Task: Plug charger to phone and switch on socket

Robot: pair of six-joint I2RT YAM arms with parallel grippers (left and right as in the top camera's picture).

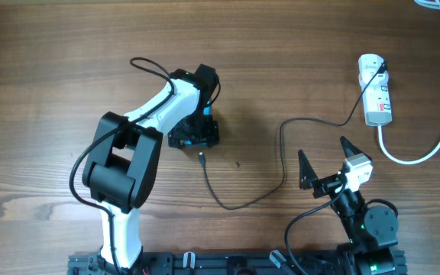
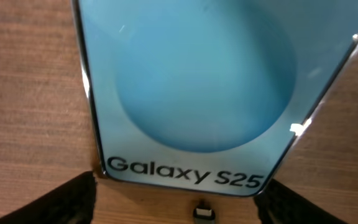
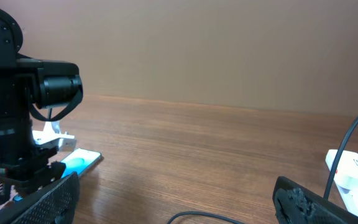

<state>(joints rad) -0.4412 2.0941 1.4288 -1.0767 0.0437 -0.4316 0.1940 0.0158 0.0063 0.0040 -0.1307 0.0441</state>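
The phone lies flat on the wooden table with its teal screen and "Galaxy S25" band up. In the overhead view it is almost hidden under my left gripper; only a teal sliver shows. My left gripper is open, its fingers either side of the phone's bottom end. The charger's connector tip lies just off that bottom edge, unplugged. The black cable loops across the table to the white socket. My right gripper is open and empty, away from the cable.
The socket's thick white cord curves off to the right edge. In the right wrist view I see my open fingers, the phone at left under the left arm, and the socket at far right.
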